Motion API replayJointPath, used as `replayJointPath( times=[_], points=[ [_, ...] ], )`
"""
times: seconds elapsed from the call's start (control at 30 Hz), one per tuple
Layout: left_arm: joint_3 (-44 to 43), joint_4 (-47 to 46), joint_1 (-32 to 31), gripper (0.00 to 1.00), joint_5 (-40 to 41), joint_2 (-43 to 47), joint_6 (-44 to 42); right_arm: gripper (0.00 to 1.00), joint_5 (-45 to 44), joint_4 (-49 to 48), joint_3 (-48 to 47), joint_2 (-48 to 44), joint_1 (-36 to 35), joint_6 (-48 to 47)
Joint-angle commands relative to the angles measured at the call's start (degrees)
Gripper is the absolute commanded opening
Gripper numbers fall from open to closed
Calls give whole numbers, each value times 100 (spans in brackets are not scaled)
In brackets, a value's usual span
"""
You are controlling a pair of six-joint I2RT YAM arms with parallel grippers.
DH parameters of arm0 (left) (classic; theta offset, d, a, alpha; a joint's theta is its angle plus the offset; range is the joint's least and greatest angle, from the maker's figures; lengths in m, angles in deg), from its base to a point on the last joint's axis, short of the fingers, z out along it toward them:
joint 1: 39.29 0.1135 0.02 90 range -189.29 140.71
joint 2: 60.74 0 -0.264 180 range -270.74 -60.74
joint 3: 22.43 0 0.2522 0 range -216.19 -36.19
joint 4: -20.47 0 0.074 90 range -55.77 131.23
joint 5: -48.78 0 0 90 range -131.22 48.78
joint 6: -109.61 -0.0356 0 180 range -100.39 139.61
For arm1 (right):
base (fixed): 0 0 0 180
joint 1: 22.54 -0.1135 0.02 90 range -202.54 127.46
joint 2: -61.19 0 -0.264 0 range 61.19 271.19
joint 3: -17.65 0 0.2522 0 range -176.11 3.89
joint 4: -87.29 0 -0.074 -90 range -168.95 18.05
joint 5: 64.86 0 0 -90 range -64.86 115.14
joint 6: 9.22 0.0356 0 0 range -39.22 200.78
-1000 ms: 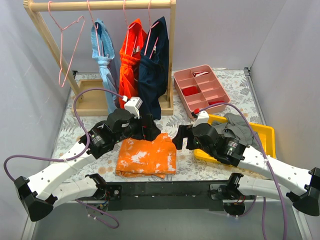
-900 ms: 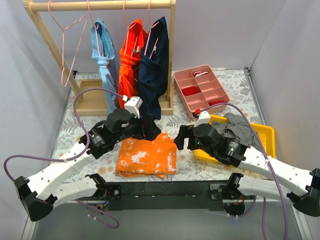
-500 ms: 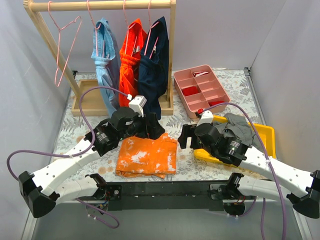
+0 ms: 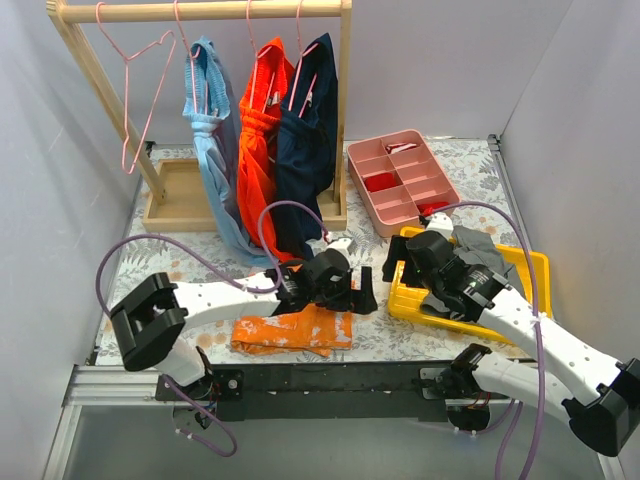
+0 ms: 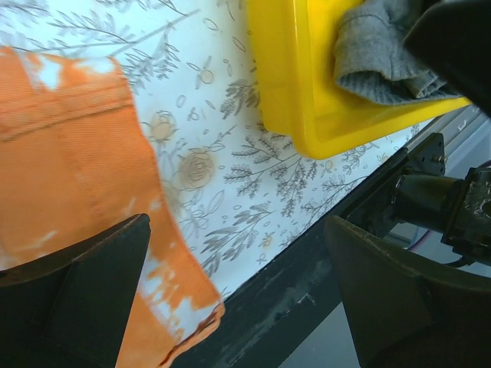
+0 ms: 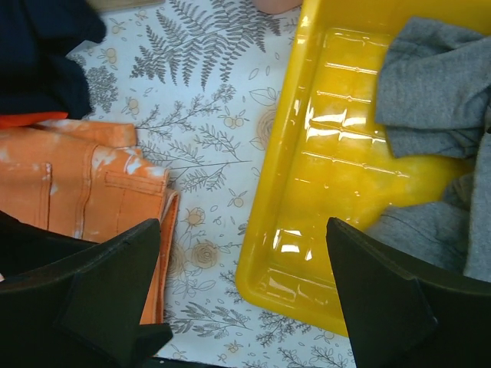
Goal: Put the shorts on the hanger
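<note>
From above, the left gripper (image 4: 358, 296) hangs low over the floral tablecloth (image 4: 470, 165). The orange blotched garment (image 4: 295, 328) is on its near left and the yellow tray (image 4: 535, 265) to its right. The right gripper (image 4: 393, 264) hovers at the tray's left rim, with the dark grey shorts (image 4: 480, 250) crumpled in the tray just to its right. The pink wire hanger (image 4: 135, 95) hangs on the wooden rail (image 4: 200, 10), well away to the back left of both grippers.

On the left wrist camera, the left gripper (image 5: 236, 230) is spread wide with nothing between its fingers. The orange garment (image 5: 77, 153) lies by its left finger. The tray (image 5: 299, 92) sits ahead to the right, with a fold of the shorts (image 5: 380, 54) inside.

On the right wrist camera, the right gripper (image 6: 244, 230) also gapes wide and holds nothing. The tray's bare floor (image 6: 330, 184) is just ahead, the shorts (image 6: 437, 84) are bunched ahead and to the right, and the orange garment (image 6: 77, 184) lies to its left.
</note>
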Motion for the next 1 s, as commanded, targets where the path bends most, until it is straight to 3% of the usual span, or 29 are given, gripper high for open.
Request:
replayJointPath(
  times=[0.0, 0.23, 0.53, 0.7, 0.97],
  points=[
    [-220, -587, -275, 98, -60, -311, 555, 96, 135, 89, 76, -178, 283, -46],
    [158, -632, -425, 98, 106, -461, 863, 96, 302, 10, 331, -406, 529, -82],
    [588, 599, -320, 98, 1398, -357, 1828, 96, 478, -113, 402, -441, 626, -3],
    [1492, 793, 67, 98, 1618, 589, 2321, 96, 548, -104, 410, -477, 635, 6],
    [2804, 1293, 1630, 98, 1733, 2587, 2586, 96, 785, -262, 569, -415, 653, 85]
  ],
)
